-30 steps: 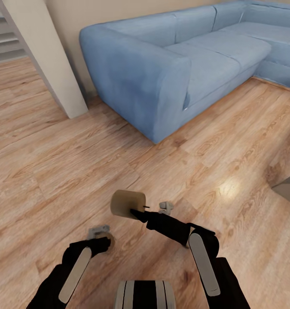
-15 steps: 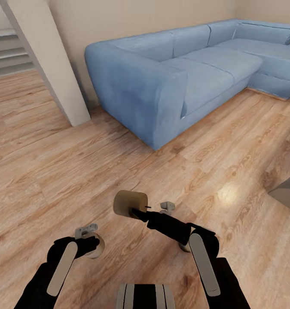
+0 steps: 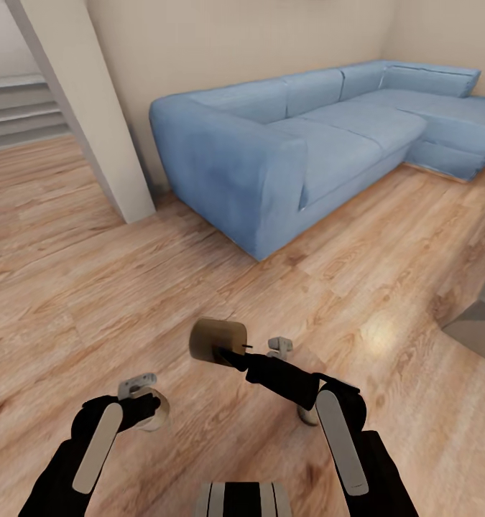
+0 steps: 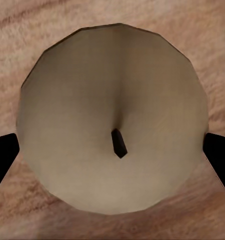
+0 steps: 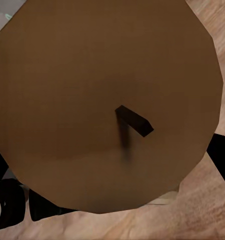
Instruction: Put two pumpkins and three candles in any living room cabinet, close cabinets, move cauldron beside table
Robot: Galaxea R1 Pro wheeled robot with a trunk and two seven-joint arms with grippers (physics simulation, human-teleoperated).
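A candle [image 3: 217, 339] is pinched in the right hand [image 3: 226, 352], and a second candle [image 4: 112, 117] is pinched in the left hand [image 3: 150, 409], low at 7 o'clock in the head view. Both are judged as carried; storing them, the pumpkins and the cauldron is judged as left. Compared with a second ago, the sofa [image 3: 285, 154] is seen shifted downward, so the camera was turned.

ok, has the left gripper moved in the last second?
Yes: measured against the trunk, the left gripper with its candle has swung outward to the robot's left.
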